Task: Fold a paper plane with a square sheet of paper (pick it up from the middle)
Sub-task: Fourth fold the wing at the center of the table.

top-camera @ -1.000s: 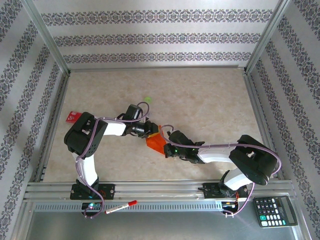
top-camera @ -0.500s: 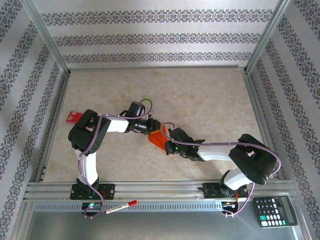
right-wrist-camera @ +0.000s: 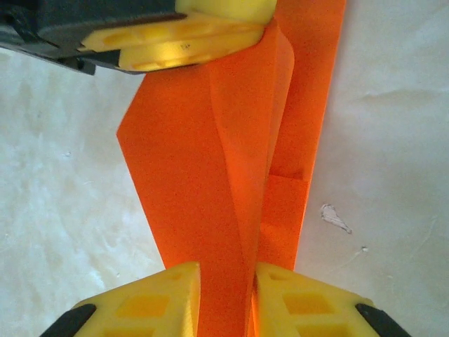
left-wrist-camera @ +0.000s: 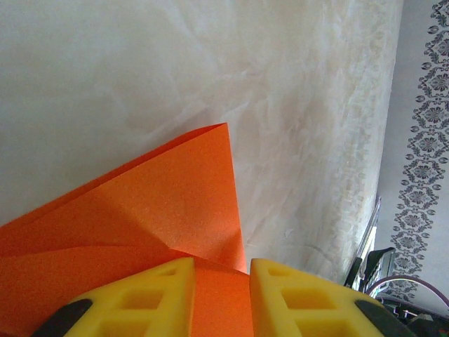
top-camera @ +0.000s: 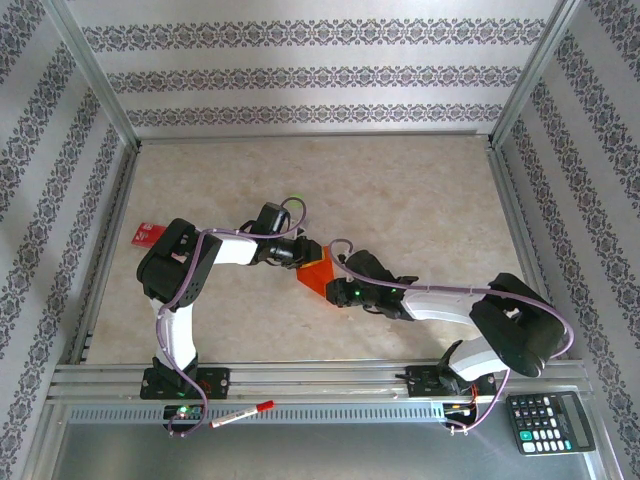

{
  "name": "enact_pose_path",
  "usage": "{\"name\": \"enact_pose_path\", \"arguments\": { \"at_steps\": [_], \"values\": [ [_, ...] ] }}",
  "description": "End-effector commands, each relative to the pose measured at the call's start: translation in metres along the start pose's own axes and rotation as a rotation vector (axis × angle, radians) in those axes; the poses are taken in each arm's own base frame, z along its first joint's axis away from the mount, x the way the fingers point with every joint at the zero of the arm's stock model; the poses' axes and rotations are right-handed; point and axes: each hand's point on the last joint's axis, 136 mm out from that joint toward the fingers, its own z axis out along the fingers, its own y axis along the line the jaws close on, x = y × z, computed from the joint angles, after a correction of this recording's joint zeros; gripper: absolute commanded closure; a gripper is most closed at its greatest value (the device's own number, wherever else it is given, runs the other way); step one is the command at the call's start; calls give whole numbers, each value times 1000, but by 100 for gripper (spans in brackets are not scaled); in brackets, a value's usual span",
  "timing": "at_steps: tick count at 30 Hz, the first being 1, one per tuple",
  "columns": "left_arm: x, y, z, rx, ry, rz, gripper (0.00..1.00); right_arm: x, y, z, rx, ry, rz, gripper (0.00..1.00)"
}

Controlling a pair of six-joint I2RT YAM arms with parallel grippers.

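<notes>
The square sheet of paper [top-camera: 320,276], creased, lies mid-worktop [top-camera: 420,200] between both arms, which cover its ends. Left fingers [left-wrist-camera: 147,298] sit slightly apart astride one end — whether they grip it I cannot tell. Right fingers [right-wrist-camera: 140,305] stand a little open, a raised fold between them. Red card [top-camera: 148,233] far left, green spot [top-camera: 294,199] behind — both well apart.

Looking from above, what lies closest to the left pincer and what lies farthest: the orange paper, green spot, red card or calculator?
From the left pincer:
1. orange paper, right at its tip.
2. green spot, just beyond it, farther back.
3. red card, far out on the left side.
4. calculator, in the near right corner of the view.
</notes>
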Motion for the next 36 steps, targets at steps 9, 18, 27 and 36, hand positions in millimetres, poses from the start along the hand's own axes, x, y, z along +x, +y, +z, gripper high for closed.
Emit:
{"name": "enact_pose_path", "arguments": {
  "at_steps": [9, 18, 27, 36],
  "values": [
    [12, 31, 4, -68, 19, -35, 73, 8, 5, 5, -43, 40, 44, 88],
    [14, 36, 2, -84, 9, -42, 73, 31, 8, 15, -10, 108, 4, 94],
    [14, 33, -2, -87, 2, -33, 73, 40, -4, 19, 52, 128, 3, 95],
    [5, -3, -12, 23, -40, -35, 72, 18, -18, -6, 110, 84, -51, 97]
  ]
}}
